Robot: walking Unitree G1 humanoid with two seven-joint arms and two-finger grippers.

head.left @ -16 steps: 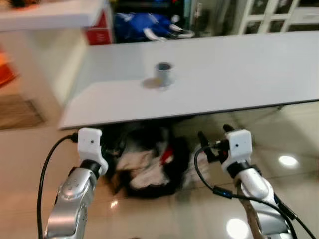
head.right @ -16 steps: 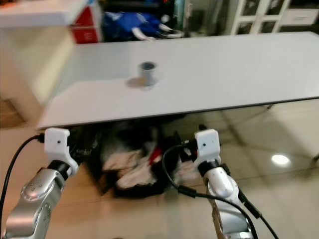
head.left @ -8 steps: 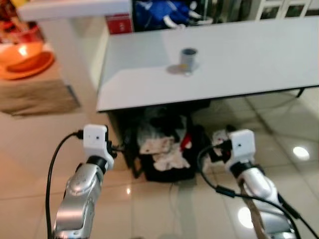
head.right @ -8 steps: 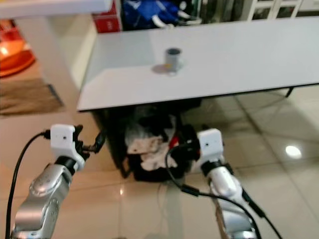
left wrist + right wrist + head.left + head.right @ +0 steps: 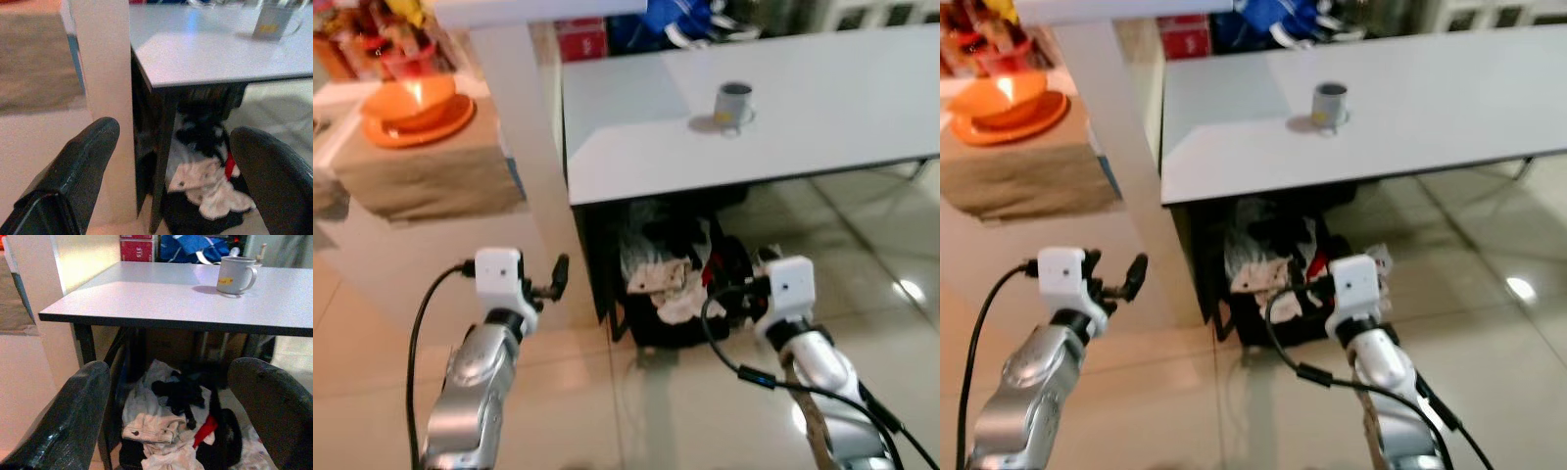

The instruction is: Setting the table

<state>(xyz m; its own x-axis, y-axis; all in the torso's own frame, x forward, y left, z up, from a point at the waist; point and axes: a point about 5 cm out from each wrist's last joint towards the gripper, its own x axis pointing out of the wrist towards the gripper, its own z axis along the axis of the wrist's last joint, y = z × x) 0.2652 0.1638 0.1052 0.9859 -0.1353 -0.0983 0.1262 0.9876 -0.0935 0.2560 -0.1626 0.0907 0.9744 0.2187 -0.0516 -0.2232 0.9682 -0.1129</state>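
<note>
table (image 5: 822, 108): smooth matt top | floor (image 5: 891, 333): glossy tile | mug (image 5: 235, 274): glazed ceramic | basket clothes (image 5: 166, 431): cloth

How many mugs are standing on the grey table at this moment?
1. The mug stands on the table, away from the corner by the white pillar. Part of the table lies outside the pictures, so more could be there.

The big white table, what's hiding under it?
Under the white table sits a dark basket heaped with crumpled clothes: white, black and a bit of red. What lies beneath the pile is covered.
</note>
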